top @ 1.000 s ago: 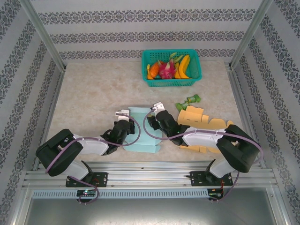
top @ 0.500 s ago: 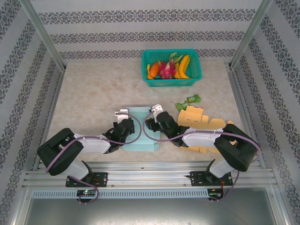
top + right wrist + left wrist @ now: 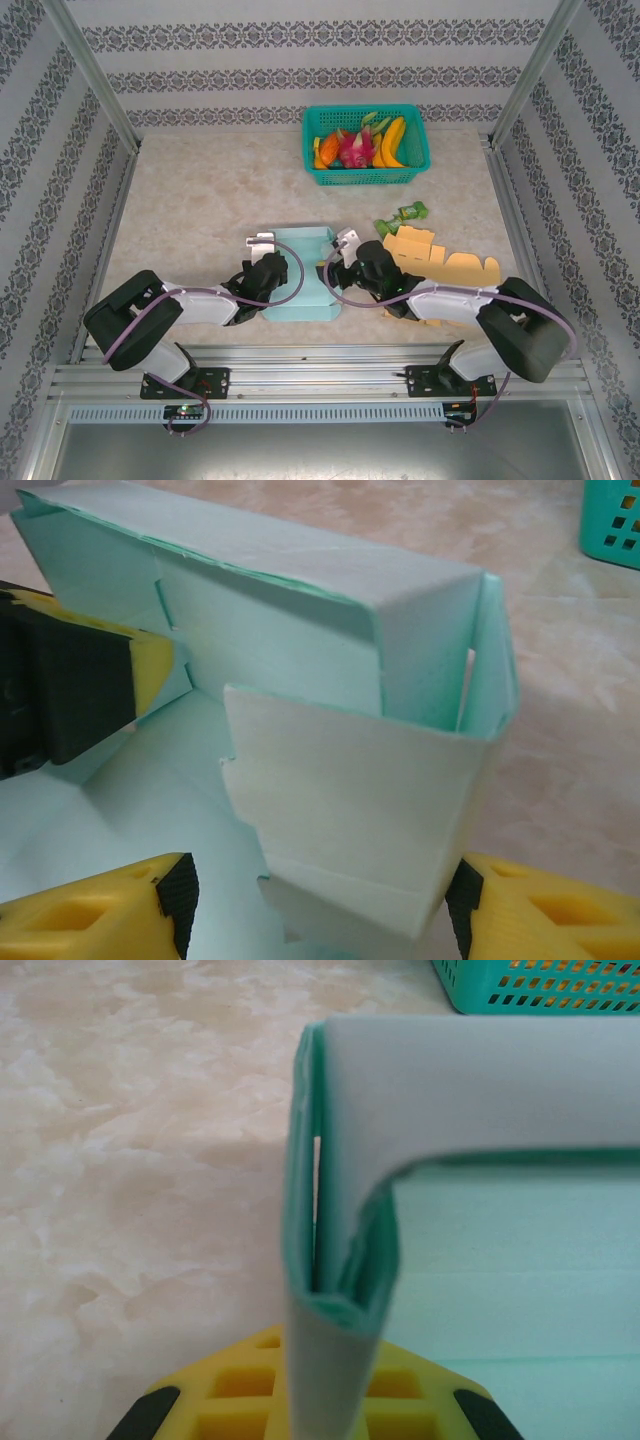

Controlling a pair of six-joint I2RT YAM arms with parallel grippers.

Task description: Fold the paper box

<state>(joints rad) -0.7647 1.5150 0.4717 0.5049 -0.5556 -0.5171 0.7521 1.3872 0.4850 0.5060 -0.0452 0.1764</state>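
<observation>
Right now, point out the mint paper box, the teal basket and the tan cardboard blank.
mint paper box (image 3: 312,268), top view, on its inner floor.
teal basket (image 3: 365,176), top view, on its near wall.
tan cardboard blank (image 3: 415,245), top view, on its far-left flap.

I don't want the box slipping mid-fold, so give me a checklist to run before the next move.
1. Left tool shut on the wall of the box: ok.
2. Right tool open, fingers either side of the flap: ok.
3. Flap's notched edge tucked in: not ok, it hangs free.
4. Tan cardboard lying apart from the box: ok.
5. Basket away from both arms: ok.
</observation>
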